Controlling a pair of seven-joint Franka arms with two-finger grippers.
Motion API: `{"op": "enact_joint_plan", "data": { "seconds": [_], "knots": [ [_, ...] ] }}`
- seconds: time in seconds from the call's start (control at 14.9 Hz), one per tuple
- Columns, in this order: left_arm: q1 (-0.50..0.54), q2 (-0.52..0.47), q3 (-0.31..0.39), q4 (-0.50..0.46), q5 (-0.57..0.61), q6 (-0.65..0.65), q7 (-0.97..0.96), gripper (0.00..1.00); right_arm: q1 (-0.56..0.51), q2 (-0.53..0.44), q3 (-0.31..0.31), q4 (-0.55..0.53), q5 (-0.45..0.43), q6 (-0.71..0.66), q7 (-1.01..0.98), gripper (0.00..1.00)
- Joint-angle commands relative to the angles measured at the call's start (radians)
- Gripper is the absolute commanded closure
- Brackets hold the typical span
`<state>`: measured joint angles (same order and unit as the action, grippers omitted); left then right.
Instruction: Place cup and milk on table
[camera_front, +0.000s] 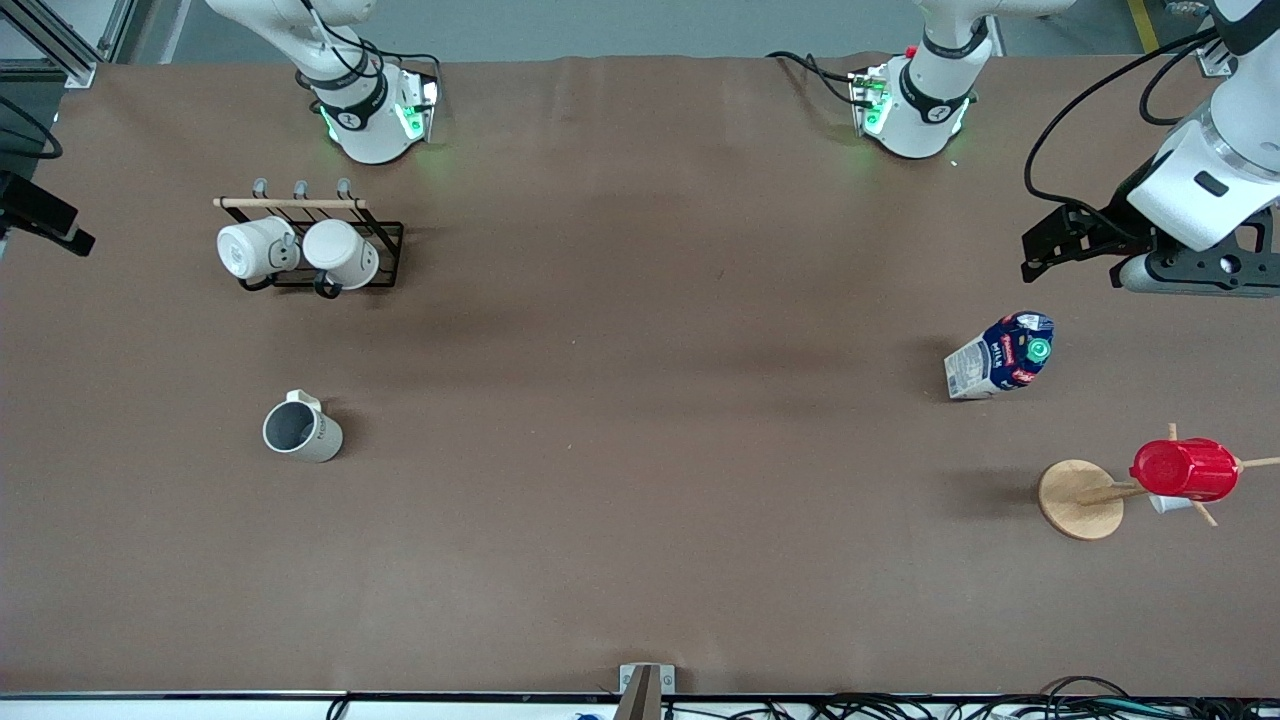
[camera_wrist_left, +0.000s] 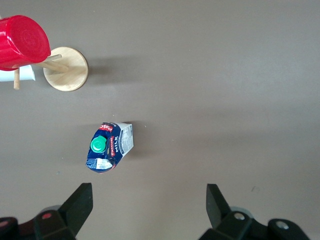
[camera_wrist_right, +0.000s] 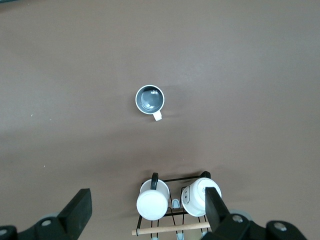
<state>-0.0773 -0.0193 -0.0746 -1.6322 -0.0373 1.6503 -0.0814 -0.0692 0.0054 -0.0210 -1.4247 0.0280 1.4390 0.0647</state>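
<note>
The table (camera_front: 640, 450) is plain matte brown. The cup (camera_front: 301, 430) at lower left is off-white with a dark grey inside. The milk (camera_front: 1000, 357) at right is dark blue above, white below, with a green cap and red label.

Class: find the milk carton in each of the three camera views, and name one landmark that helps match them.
Front view: the milk stands toward the left arm's end of the table.
Left wrist view: the milk shows mid-frame on bare table.
Right wrist view: not in it.
Shared landmark: the round wooden disc.

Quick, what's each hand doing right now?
Left hand: open, empty, over the table near the milk.
Right hand: open, empty, above the mug rack.
</note>
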Motion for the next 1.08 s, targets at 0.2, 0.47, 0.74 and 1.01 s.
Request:
{"op": "enact_joint_plan", "data": {
  "seconds": [0.2,0.47,0.74,1.01],
  "knots": [
    [-0.001,-0.016,0.002,-0.017,-0.001,0.008,-0.012,0.00,-0.001,-0.013,0.001,-0.017,0.012,0.003,0.004,0.00],
    [0.002,-0.008,0.010,-0.020,-0.003,0.008,-0.012,0.01,-0.001,-0.012,0.001,-0.016,0.010,0.000,0.004,0.00],
    [0.010,-0.004,0.027,-0.078,-0.003,0.054,-0.003,0.04,-0.006,-0.007,0.001,-0.010,-0.002,0.003,-0.013,0.00],
    [0.010,0.015,0.056,-0.176,-0.001,0.170,0.017,0.03,-0.009,0.028,0.001,-0.010,0.012,0.036,-0.013,0.00]
  ]
}}
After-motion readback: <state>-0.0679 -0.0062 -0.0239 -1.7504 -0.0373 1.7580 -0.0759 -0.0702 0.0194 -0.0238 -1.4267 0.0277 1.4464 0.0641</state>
